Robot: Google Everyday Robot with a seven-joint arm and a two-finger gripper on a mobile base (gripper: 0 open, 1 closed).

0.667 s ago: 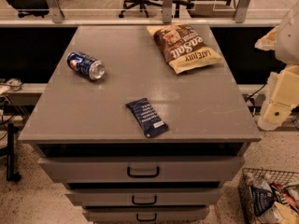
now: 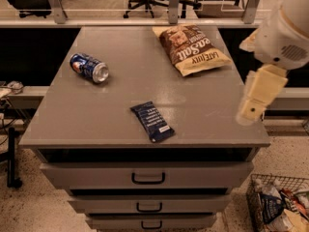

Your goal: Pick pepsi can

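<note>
One pepsi can (image 2: 90,67) on cabinet (image 2: 120,93), packets (image 2: 285,210) in wire basket (image 2: 271,178), claw (image 2: 248,111) at right, state unclear

One high view, facing down over cabinet (image 2: 120,95) front, gripper (image 2: 251,109) near right edge.

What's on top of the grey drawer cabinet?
A pepsi can on its side at left, a chip bag at the back, a dark-blue snack packet near the front. The gripper hangs at the right edge, covering a strip there.

Gripper (image 2: 247,114) at far right, hanging down below arm (image 2: 286,30).
</note>
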